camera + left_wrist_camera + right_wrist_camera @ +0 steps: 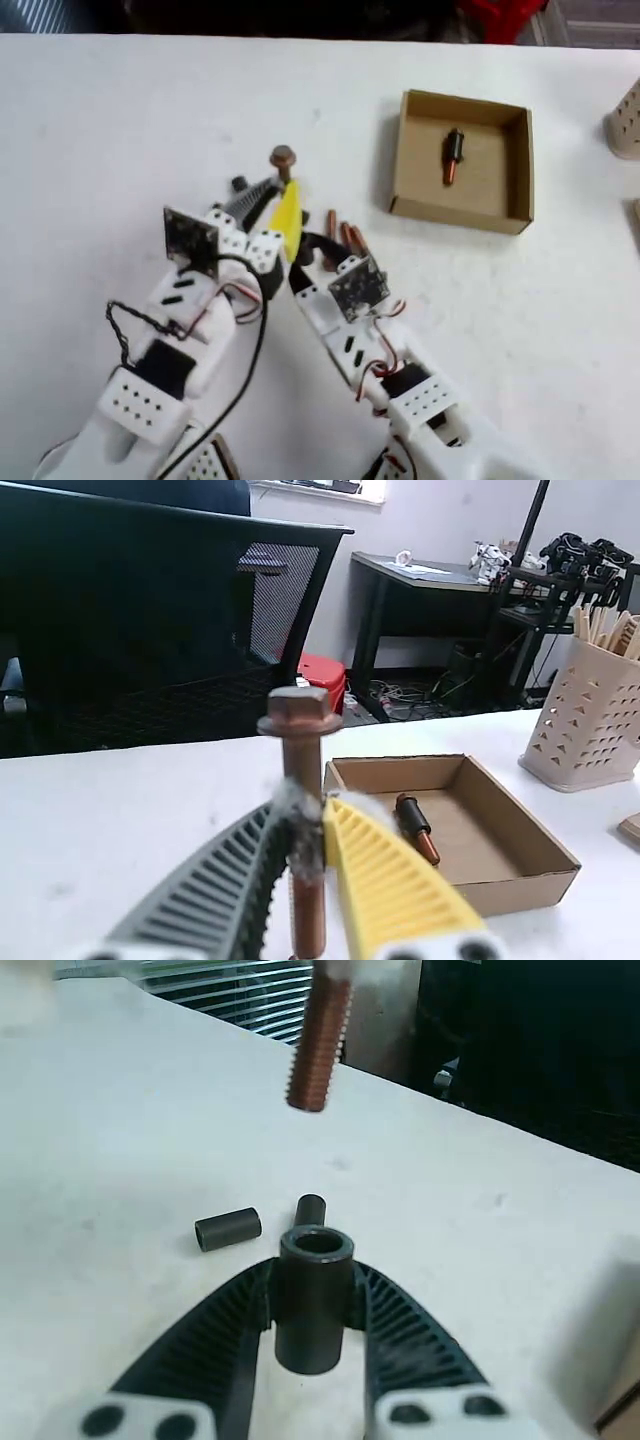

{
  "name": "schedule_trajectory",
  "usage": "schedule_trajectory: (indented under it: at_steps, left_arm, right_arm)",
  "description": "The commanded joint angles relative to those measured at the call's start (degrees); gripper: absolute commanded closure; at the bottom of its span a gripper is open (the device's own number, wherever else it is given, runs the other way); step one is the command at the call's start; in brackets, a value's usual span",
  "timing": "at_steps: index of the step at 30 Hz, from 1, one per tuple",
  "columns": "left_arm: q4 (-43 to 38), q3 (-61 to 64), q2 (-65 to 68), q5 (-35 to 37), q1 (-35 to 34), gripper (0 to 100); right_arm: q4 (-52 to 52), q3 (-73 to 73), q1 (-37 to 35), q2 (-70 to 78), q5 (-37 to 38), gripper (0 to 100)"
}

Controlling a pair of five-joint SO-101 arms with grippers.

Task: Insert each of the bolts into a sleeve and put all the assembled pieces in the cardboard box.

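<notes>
My right fingers (410, 1350) grasped an upright sleeve (314, 1305). Just beyond, my left fingers (390, 880) clamped a bolt (298, 745), head up. Two loose sleeves (228, 1229) lay on the surface (120, 120). Far right, the cardboard box (495, 175) held one assembled piece (452, 155).

Both arms (165, 360) white plastic; black and red cables (252, 345); dark wrist boards (188, 235); left claw (308, 805) grey-and-yellow, ribbed; right claw (315, 1272) black, ribbed.

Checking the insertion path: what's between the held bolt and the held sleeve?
Nothing: the right wrist view shows a bare gap between bolt and sleeve.
</notes>
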Motion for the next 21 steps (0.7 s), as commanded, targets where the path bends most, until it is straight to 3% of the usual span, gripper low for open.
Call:
schedule_trajectory:
  at_steps: [1,12,21]
  left_arm:
    - [0.00,-0.35,-2.77,0.79,1.19,98]
    - [-0.18,2.90,-2.77,0.53,4.62,98]
    - [-0.35,2.99,-2.68,0.53,4.88,98]
  right_arm:
    - [-1.45,-0.09,-0.13,-1.63,0.79,98.1]
    - [-0.84,1.85,1.63,-8.57,0.88,98.1]
    - [15.43,2.55,1.36,-23.34,0.62,98.1]
